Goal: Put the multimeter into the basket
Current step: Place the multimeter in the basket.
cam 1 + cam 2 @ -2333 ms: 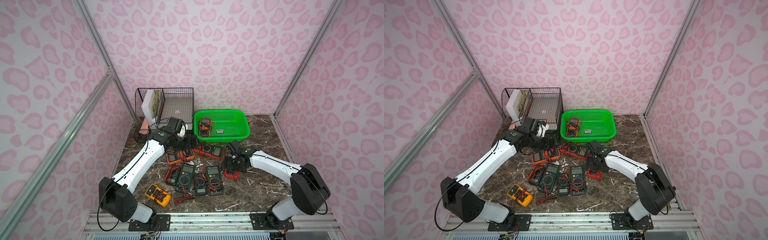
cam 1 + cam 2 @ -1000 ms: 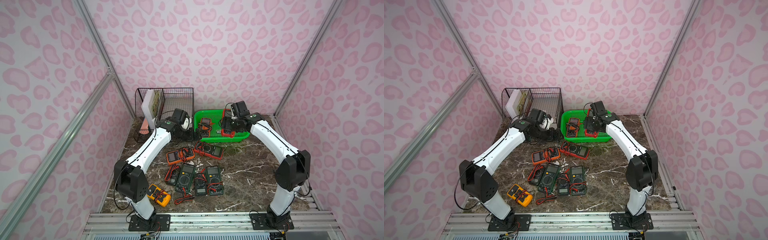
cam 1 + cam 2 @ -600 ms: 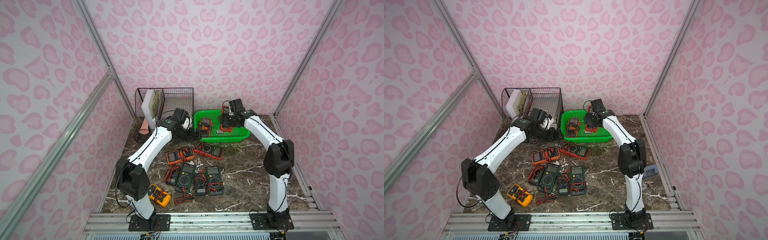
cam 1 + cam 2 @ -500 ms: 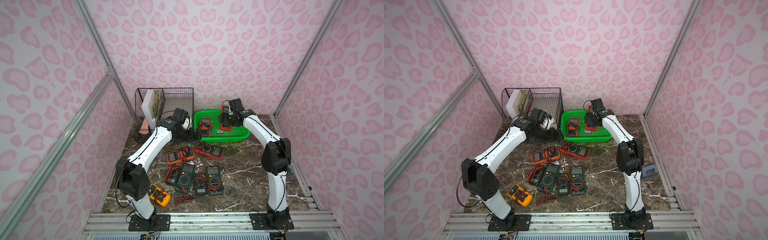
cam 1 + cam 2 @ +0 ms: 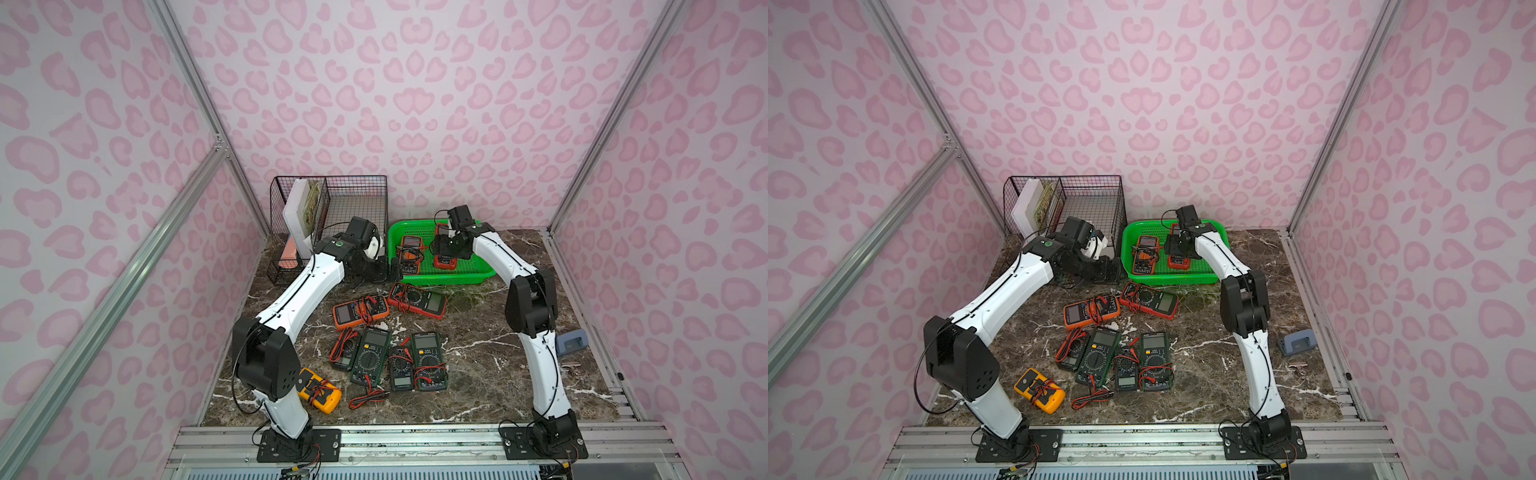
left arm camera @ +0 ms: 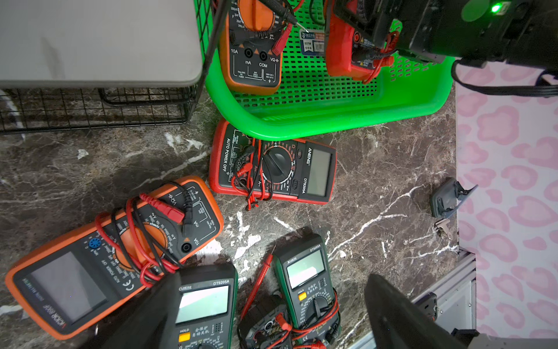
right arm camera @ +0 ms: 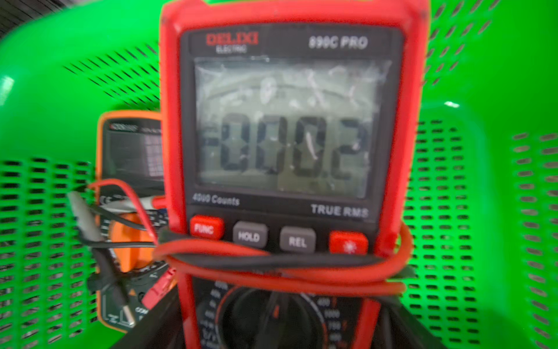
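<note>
The bright green basket (image 5: pixel 457 279) (image 5: pixel 1167 280) stands at the back of the marble table. My right gripper (image 5: pixel 451 249) (image 5: pixel 1177 248) (image 7: pixel 276 326) is shut on a red multimeter (image 5: pixel 445 262) (image 5: pixel 1179 261) (image 7: pixel 287 121). It holds the meter tilted upright inside the basket, low end close to the perforated floor. Red and black leads are wound round the meter. An orange multimeter (image 5: pixel 411 249) (image 6: pixel 253 54) lies in the basket beside it. My left gripper (image 5: pixel 390 268) (image 6: pixel 271 302) is open and empty, just outside the basket's left wall.
Several multimeters lie loose on the table: a red one (image 5: pixel 417 300), an orange one (image 5: pixel 360 311), green ones (image 5: pixel 370 357) and a yellow one (image 5: pixel 318 390). A black wire organiser (image 5: pixel 332 208) stands left of the basket. A grey-blue hole punch (image 5: pixel 571 343) lies by the right wall.
My right gripper lifted the red multimeter off the table's middle and carried it into the basket. Its elbow then swung in. The left arm drew back toward the organiser and has held still since.
</note>
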{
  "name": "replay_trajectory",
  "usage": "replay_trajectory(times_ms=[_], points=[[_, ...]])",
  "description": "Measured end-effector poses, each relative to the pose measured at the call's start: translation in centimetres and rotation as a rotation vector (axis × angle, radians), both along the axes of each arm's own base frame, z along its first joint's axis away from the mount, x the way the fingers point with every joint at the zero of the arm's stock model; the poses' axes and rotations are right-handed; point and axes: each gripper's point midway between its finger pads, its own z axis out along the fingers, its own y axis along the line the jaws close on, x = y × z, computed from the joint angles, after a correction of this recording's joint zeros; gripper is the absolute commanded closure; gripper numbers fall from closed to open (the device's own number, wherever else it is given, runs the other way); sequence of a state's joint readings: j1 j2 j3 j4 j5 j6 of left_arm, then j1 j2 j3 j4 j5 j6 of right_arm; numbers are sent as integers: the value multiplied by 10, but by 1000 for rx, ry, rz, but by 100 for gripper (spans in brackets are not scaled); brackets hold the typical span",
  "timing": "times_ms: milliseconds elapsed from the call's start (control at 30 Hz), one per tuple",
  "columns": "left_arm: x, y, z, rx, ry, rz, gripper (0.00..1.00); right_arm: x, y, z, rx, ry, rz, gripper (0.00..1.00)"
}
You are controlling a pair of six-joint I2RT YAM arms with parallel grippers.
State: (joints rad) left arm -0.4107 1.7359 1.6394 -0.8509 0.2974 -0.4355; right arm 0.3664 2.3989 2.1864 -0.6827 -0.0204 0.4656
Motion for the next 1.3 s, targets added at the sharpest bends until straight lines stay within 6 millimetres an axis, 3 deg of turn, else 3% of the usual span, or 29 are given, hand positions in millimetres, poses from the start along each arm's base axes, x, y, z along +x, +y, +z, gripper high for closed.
replay_trajectory(times_ms=[233, 433, 567, 867, 1067, 1300], points=[[-2, 0, -4, 3, 12, -1, 1, -4, 11, -19, -20, 34, 20, 27], [-4, 1, -8, 3, 22, 2, 2, 1, 25, -18, -33, 17, 35, 1], [-5, 1, -10, 2, 28, 2, 1, 1, 34, -17, -33, 12, 59, 1], [-11, 3, -11, 1, 36, 0, 1, 0, 31, -12, -30, 14, 56, 1], [-13, 2, -12, -6, 42, -5, 2, 5, 20, 3, -10, -7, 35, 1], [-14, 2, -13, -7, 47, -6, 1, 13, 7, 2, 34, 2, -16, 1]])
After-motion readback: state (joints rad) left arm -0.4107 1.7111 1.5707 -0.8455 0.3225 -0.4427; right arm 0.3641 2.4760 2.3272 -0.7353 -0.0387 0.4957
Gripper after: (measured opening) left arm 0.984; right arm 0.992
